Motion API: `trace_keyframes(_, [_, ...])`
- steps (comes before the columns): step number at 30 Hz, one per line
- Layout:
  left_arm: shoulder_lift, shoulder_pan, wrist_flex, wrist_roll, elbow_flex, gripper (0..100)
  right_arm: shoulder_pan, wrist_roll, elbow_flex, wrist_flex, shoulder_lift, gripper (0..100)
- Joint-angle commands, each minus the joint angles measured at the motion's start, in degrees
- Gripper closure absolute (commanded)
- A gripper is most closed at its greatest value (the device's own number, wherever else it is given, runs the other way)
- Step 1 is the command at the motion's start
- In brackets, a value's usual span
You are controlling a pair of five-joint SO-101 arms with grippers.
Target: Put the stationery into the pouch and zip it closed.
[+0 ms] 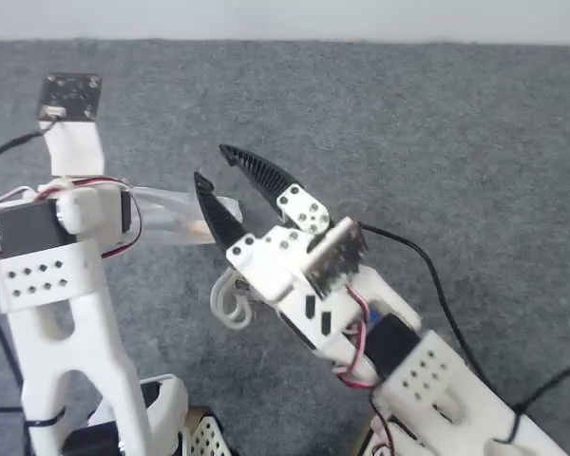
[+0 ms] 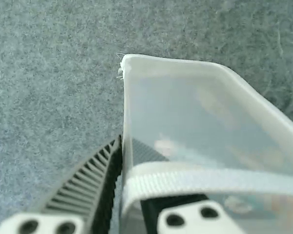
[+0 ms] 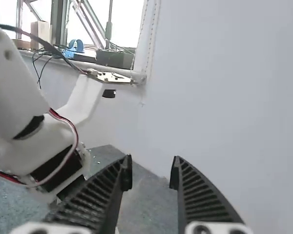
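My left gripper point(image 2: 126, 146) is clenched on one edge of the clear plastic pouch with a white zip band point(image 2: 185, 117), at the left of the grey felt table point(image 1: 437, 123). Pale blurs show through the plastic; I cannot tell what they are. My own arm hides the pouch's left end. My right gripper point(image 1: 210, 161) hangs spread apart just right of the pouch, holding nothing.
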Motion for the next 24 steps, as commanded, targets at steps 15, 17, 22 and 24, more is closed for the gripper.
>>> trace_keyframes(15, [-0.44, 0.09, -1.49, 4.40, -0.22, 99, -3.82, -0.35, -22.59, 37.76, -10.15, 88.6])
trace_keyframes(17, [-0.44, -0.18, -1.49, 4.48, -0.22, 99, -3.65, -0.35, -24.44, 41.71, -10.15, 88.6])
trace_keyframes(22, [-0.44, -3.25, -2.20, 5.19, -0.22, 99, 2.33, -4.22, -25.05, 48.04, -10.07, 88.6])
trace_keyframes(24, [-0.35, -4.40, -2.73, 5.19, -0.13, 99, 4.62, -5.45, -25.05, 50.68, -9.89, 88.4])
